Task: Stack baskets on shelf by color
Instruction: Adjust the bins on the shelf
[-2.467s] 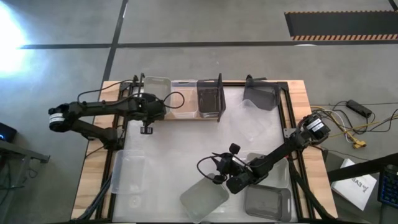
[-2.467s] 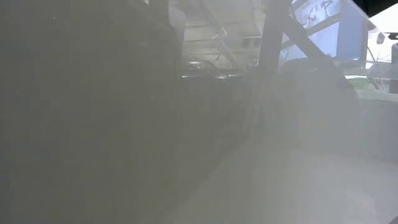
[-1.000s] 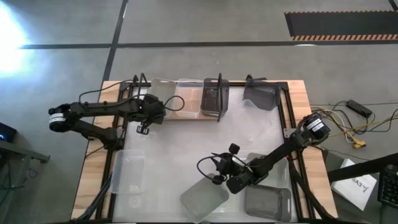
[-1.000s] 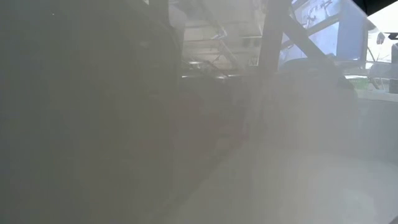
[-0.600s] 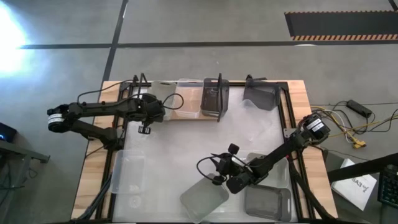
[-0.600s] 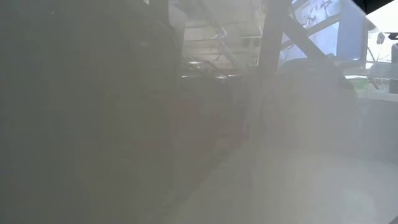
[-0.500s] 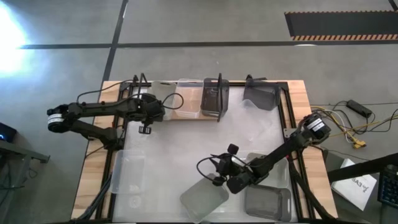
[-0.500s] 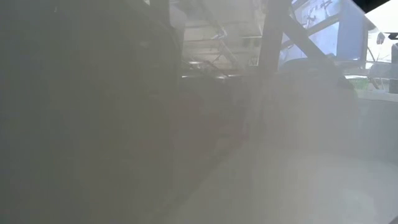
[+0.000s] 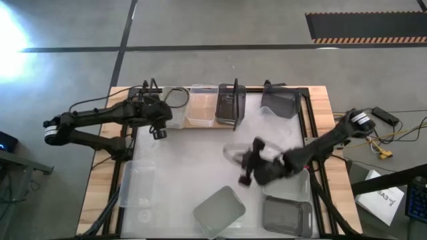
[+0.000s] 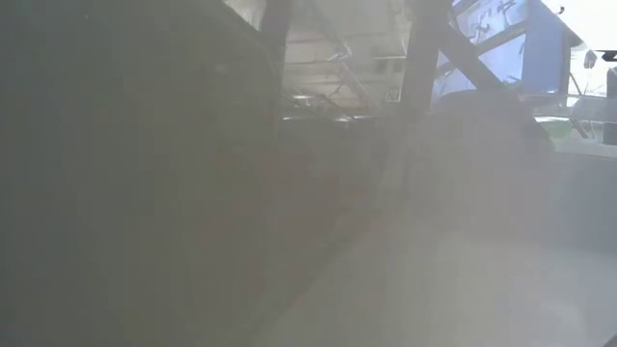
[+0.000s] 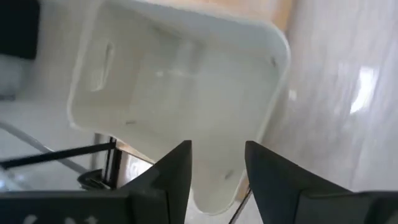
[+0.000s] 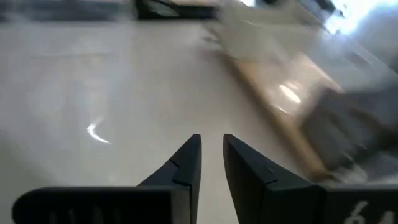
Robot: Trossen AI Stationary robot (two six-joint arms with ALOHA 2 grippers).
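The shelf [image 9: 200, 115] is a light wooden plank along the far edge of the white table [image 9: 193, 167], with black wire uprights [image 9: 235, 100]. On it sit a whitish basket [image 9: 175, 105] at the left end, a clear basket [image 9: 201, 107] next to it, and a dark grey basket [image 9: 225, 105] by the upright. Another dark basket [image 9: 279, 103] sits tilted just right of the shelf, near the table's far right corner.

The left gripper [image 9: 159, 123] is at the shelf's left end, right by the whitish basket. In the left wrist view its two fingers [image 11: 176, 174] stand apart with a gap, and the pale basket [image 11: 180, 87] lies just past them, open side toward the camera. Nothing is between the fingers.

The right gripper [image 9: 245, 172] hangs over the middle of the table. In the right wrist view its jaws are narrow, with only a thin slit, and hold nothing.

The middle of the table is bare, so there is room to move there. Near the front edge lies a light grey basket [image 9: 219, 211], turned at a slant. A dark grey basket [image 9: 287, 217] sits in the front right corner, with its long side running left to right. A clear basket [image 9: 139, 190] lies along the left side, its long side pointing front to back.

The low view is mostly fog.
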